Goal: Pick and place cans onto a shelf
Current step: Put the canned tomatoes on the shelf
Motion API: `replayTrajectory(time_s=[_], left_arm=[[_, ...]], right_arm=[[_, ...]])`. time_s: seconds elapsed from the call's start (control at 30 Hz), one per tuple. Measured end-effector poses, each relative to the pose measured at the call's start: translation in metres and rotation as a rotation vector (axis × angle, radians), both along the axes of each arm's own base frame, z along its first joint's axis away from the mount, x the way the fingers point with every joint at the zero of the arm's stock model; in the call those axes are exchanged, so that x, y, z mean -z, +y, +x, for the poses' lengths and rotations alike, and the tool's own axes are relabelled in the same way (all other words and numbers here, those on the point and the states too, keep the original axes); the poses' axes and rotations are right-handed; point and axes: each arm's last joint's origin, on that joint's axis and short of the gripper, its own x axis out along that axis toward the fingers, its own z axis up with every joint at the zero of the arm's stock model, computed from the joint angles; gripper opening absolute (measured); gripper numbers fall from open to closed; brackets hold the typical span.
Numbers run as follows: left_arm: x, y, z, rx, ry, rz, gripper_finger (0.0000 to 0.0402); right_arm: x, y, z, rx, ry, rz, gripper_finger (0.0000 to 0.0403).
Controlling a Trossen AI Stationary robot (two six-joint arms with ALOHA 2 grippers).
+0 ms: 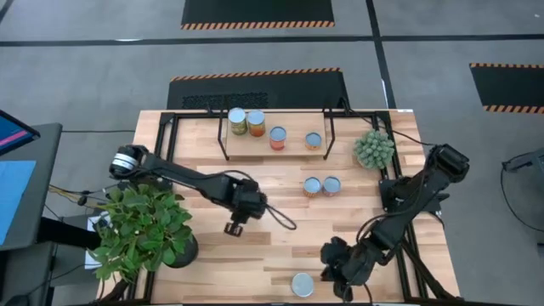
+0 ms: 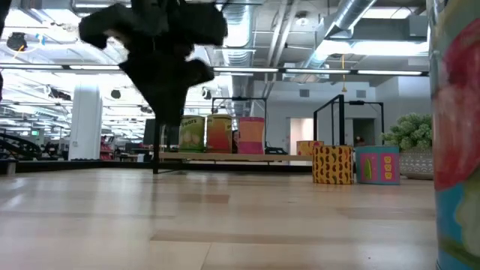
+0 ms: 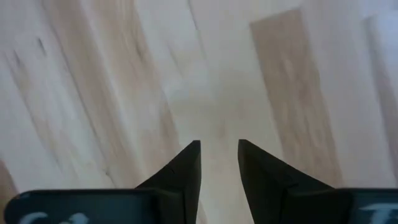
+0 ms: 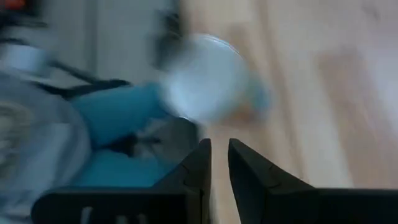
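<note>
The shelf (image 1: 293,153) stands at the table's far middle and carries several cans (image 1: 256,123); they also show in the low view (image 2: 219,133). Two cans (image 1: 321,186) stand on the table in front of the shelf's right end. One can (image 1: 303,285) stands at the near edge, and its silvery top shows in the right wrist view (image 4: 208,78). My left gripper (image 1: 234,228) hovers over bare wood left of centre, its fingers (image 3: 219,149) slightly apart and empty. My right gripper (image 1: 333,276) is just right of the near can, slightly open and empty (image 4: 219,146).
A leafy potted plant (image 1: 144,229) stands at the table's near left corner. A small spiky plant (image 1: 374,149) stands right of the shelf. Bare plank surface (image 1: 280,242) lies between the two arms.
</note>
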Motion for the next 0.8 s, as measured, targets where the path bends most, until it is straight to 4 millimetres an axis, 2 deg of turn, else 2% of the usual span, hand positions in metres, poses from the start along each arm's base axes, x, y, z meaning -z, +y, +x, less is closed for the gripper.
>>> replayTrajectory(time_s=[0.1,0.2,0.3,0.43,0.6,0.8], left_arm=[[0.008,0.005,-0.018,-0.008,-0.004,-0.006,0.0093],[0.013,0.014,-0.030,-0.038,-0.096,-0.010,0.0093],[0.018,0.024,-0.038,-0.074,-0.183,-0.023,0.0093],[0.015,0.035,-0.045,-0.130,-0.255,-0.050,0.0093],[0.015,0.038,-0.046,-0.153,-0.251,-0.051,0.0093],[0.015,0.038,-0.046,-0.152,-0.255,-0.051,0.0093]], right_arm=[[-0.026,0.011,0.005,-0.049,-0.115,0.012,0.0082],[-0.047,0.019,0.005,-0.046,-0.214,-0.019,0.0082],[-0.057,0.027,0.004,-0.081,-0.278,-0.063,0.0082],[-0.040,0.042,0.014,-0.098,-0.248,-0.113,0.0082],[-0.015,0.075,0.026,-0.181,-0.180,-0.117,0.0082],[-0.005,0.112,0.039,-0.220,-0.180,-0.103,0.0081]])
